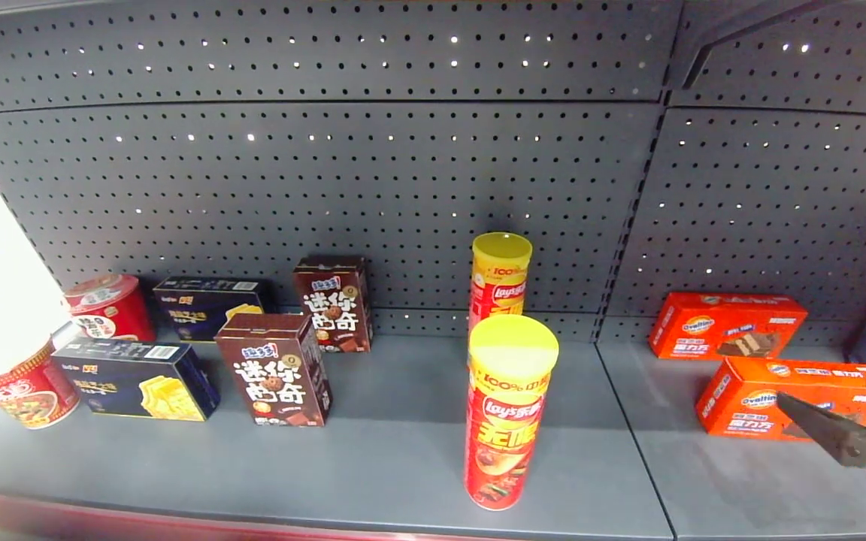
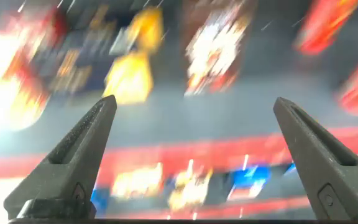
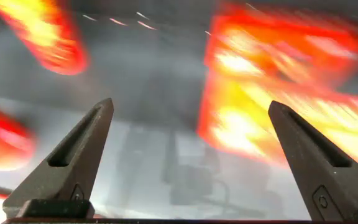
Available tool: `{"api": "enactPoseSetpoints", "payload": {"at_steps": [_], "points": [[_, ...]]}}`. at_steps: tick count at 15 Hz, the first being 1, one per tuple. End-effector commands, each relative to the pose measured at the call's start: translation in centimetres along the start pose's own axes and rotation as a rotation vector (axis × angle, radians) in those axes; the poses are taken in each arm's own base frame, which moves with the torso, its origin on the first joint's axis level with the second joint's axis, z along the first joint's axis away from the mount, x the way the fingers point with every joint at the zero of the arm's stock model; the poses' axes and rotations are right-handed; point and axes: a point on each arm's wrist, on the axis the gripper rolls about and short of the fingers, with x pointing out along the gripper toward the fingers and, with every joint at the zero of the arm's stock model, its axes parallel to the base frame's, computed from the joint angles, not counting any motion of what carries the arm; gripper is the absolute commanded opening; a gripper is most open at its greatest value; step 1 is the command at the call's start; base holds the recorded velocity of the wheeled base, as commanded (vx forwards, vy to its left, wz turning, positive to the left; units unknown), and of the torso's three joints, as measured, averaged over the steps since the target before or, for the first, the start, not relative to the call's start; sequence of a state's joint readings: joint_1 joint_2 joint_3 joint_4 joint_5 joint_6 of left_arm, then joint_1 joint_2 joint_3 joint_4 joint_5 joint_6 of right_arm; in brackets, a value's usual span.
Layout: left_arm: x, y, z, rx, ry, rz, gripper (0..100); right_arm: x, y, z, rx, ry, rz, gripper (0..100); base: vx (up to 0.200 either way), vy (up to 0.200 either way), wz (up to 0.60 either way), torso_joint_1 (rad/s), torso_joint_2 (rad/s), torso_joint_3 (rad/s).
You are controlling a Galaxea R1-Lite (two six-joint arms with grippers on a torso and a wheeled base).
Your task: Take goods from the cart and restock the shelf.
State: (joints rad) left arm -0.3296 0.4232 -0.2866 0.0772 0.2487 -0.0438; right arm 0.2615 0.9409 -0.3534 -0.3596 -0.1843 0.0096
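On the grey shelf (image 1: 403,451) stand two red chip cans with yellow lids, one in front (image 1: 510,409) and one behind it (image 1: 501,278). Two orange boxes (image 1: 726,324) (image 1: 779,394) lie on the right section. My right gripper (image 1: 854,409) hovers open over the shelf, just in front of the nearer orange box, holding nothing. The right wrist view shows the right gripper (image 3: 191,106) open, with a blurred orange box (image 3: 278,112) beyond it. In the left wrist view my left gripper (image 2: 194,109) is open and empty, back from the shelf's red front edge (image 2: 229,149).
Left of the cans stand two brown boxes (image 1: 275,368) (image 1: 334,300), two navy boxes (image 1: 136,379) (image 1: 207,304) and two red noodle cups (image 1: 27,391) (image 1: 108,304). A pegboard wall (image 1: 328,188) backs the shelf. Bare shelf lies between the cans and the orange boxes.
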Motion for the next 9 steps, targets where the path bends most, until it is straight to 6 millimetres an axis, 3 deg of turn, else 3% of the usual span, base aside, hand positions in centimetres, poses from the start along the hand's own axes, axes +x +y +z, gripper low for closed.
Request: {"api": "enactPoseSetpoints", "payload": {"at_steps": [1,2,3,6,9], "points": [[-2.1,0.6,-2.9,-0.038,-0.052,0.095,100,-5.7,-1.8,-4.5,0.002,-0.050,-0.176,100,0.000,0.000,0.00,0.000,0.00,0.000],[-2.2,0.4,-3.7,-0.053,-0.040,0.186,100,-8.1,-2.1,-6.6,0.021,-0.045,-0.300,100,0.000,0.000,0.00,0.000,0.00,0.000],[-2.0,0.3,-4.3,-0.060,-0.024,0.232,100,-9.2,-2.0,-8.2,0.032,-0.037,-0.360,100,0.000,0.000,0.00,0.000,0.00,0.000],[-2.0,0.2,-6.0,-0.060,-0.030,0.240,100,-10.8,-1.4,-12.5,0.048,-0.075,-0.385,100,0.000,0.000,0.00,0.000,0.00,0.000],[-1.9,0.1,-7.0,0.042,-0.053,0.198,100,-10.4,-1.0,-12.2,0.048,-0.133,-0.207,100,0.000,0.000,0.00,0.000,0.00,0.000]]}}
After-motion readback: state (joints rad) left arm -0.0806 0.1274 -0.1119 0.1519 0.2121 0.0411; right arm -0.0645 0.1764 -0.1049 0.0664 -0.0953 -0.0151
